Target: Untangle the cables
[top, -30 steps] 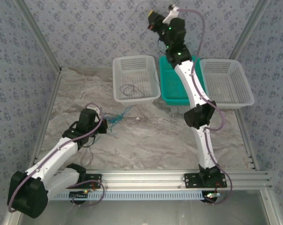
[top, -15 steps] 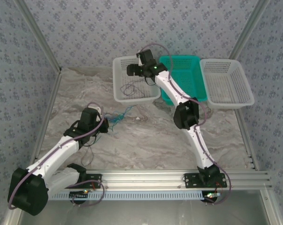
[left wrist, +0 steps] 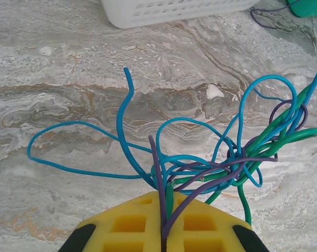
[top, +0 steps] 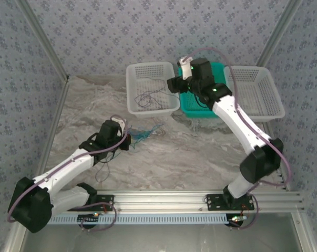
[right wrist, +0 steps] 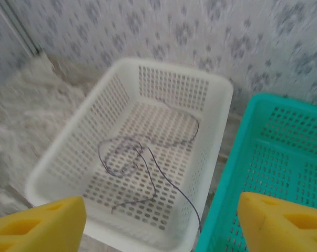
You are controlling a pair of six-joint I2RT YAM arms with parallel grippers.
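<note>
- Tangled thin blue, green and purple cables (left wrist: 226,168) lie on the marbled worktop (top: 200,152), at 7 o'clock from the white perforated plastic basket (top: 132,89).
- That basket holds one loose dark thin cable (right wrist: 119,157); a teal perforated basket (right wrist: 274,157) sits at its 3 o'clock.
- The strands loop and cross, and the left claw (left wrist: 163,236) is clamped on several of them.
- The right claw (right wrist: 161,220) is spread wide, gripping nothing, above the white basket.

The right gripper (top: 175,84) swings toward 6 o'clock, over the white basket (top: 134,100), jaws now apart. The left gripper (top: 125,142) and the cables (top: 145,133) shift toward 3 o'clock.
</note>
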